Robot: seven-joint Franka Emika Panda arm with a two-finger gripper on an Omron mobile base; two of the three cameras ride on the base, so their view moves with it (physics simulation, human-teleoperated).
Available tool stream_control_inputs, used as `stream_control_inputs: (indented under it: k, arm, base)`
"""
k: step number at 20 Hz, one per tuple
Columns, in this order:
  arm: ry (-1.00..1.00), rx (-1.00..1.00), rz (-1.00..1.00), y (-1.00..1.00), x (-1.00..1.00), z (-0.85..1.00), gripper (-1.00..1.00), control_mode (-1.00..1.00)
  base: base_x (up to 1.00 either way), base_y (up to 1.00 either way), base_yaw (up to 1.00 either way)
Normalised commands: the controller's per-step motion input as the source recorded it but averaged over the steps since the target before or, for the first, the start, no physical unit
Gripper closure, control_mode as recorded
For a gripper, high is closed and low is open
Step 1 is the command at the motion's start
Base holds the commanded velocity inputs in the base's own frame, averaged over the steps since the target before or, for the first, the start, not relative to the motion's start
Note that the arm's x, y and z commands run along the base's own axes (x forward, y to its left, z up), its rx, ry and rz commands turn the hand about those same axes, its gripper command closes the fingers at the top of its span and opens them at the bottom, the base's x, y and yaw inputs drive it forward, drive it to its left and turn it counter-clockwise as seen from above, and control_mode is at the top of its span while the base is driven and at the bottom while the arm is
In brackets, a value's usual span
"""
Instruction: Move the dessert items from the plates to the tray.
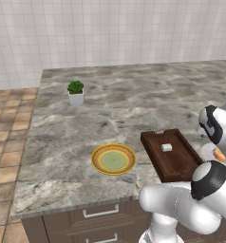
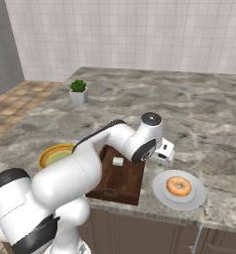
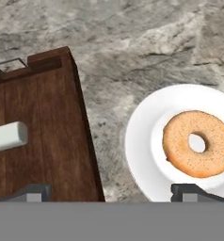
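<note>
Jaws spread wide and empty, the gripper [image 2: 164,155] hangs above the grey marbled tabletop [image 1: 134,95], seemingly between the dark brown wooden tray [image 3: 52,141] and the plain white round plate [image 3: 142,141]. The tan glazed ring donut [image 3: 198,143] sits on that plate; the small pale cube [image 3: 9,135] lies in the tray. The yellow-rimmed green plate [image 1: 113,159] lies bare.

Grey marbled counter [image 1: 134,95], veined, running to the back wall. White square-tiled wall [image 1: 110,28] behind. Terracotta tile floor [image 1: 10,118] off the counter's left edge. Dark brown drawers [image 1: 81,216] with pale bar handles under the front edge. Even, soft light.
</note>
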Motion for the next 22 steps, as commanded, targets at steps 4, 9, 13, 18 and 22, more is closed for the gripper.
stream_control_inputs:
  k: [4, 9, 13, 18, 22]
  arm:
    - [0.08, -0.05, -0.04, -0.26, 0.05, -0.12, -1.00, -1.00]
    - [0.20, -0.14, -0.03, 0.00, 0.00, -0.14, -1.00, -1.00]
    - [0.22, -0.07, -0.02, 0.00, 0.03, -0.03, -1.00, -1.00]
    - [0.02, 0.03, 0.00, 0.00, 0.00, -0.11, -1.00, -1.00]
    - [0.00, 0.10, 0.00, -0.16, 0.00, -0.28, -1.00, -1.00]
  base:
    - [0.00, 0.00, 0.00]
    - [0.00, 0.00, 0.00]
    - [0.00, 0.00, 0.00]
    - [0.00, 0.00, 0.00]
    - [0.00, 0.00, 0.00]
